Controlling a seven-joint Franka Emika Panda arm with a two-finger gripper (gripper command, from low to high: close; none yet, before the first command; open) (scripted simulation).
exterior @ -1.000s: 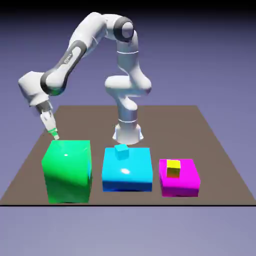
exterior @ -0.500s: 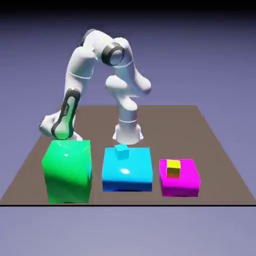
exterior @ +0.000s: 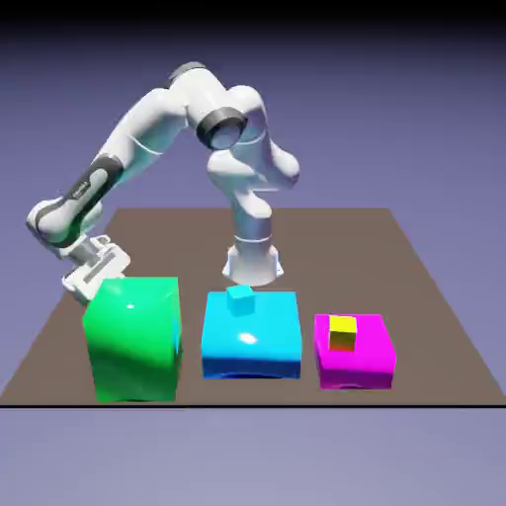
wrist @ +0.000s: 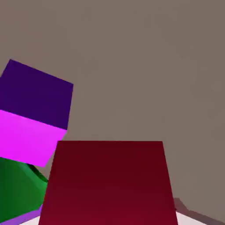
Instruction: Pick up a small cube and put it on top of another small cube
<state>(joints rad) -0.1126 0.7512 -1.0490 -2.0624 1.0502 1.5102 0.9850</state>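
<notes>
"What is seen first?"

"A wide brown table (exterior: 326,257), and then the big white arm (exterior: 138,128), which is bent down at the exterior view's left. Next comes the tall green block (exterior: 134,341), with the hand partly hidden behind it. The blue block (exterior: 252,341) and the pink block (exterior: 358,371) are smaller."

"What could be bumped?"

"The green block — if the arm is swung sideways too soon, it could be hit, because the hand is so near it."

"And the gripper (wrist: 109,215)?"

"It is closed, with a red cube (wrist: 110,180) pinched in it. That cube fills the low middle of the hand view. Whether it has been lifted cannot be told."

"Could it be dropped?"

"Yes, if it is pinched near an edge or pulled up fast. It could be twisted and let slip."

"Where might it be put?"

"Maybe on the purple and pink cube (wrist: 35,110), seen just beside it. That one could be knocked away if the red cube is dragged across and not raised first. A light blue cube (exterior: 240,299) is set on the blue block, and a yellow cube (exterior: 343,334) on the pink block. Which one is wanted cannot be told. If the red cube is let go off-centre or tilted, it could be tipped off."
</notes>
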